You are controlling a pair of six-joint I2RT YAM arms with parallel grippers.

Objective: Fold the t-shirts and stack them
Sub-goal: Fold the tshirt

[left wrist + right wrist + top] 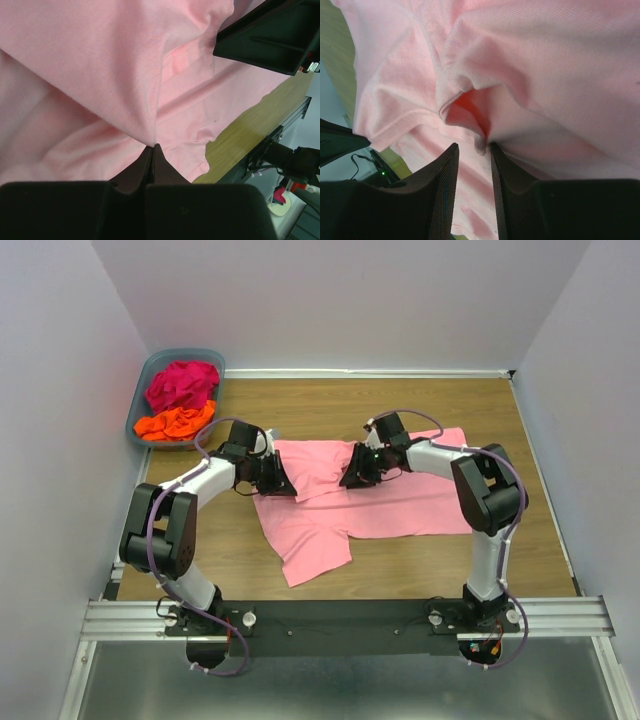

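Observation:
The light pink t-shirt point(400, 500) lies spread across the middle of the wooden table, with a sleeve trailing toward the near edge. My left gripper point(282, 480) is at the shirt's left edge. In the left wrist view its jaws point(152, 146) are shut on a raised fold of the pink cloth point(100, 65). My right gripper point(352, 478) is over the shirt's upper middle. In the right wrist view it stands open point(474, 146), a bunched fold of pink cloth point(545, 65) sitting just at its fingertips. A magenta t-shirt point(182, 383) and an orange t-shirt point(175, 423) lie crumpled in the basket.
The grey-blue plastic basket point(139, 412) stands at the far left corner of the table against the wall. White walls close in the table on the left, back and right. A metal rail point(340, 618) carrying both arm bases runs along the near edge.

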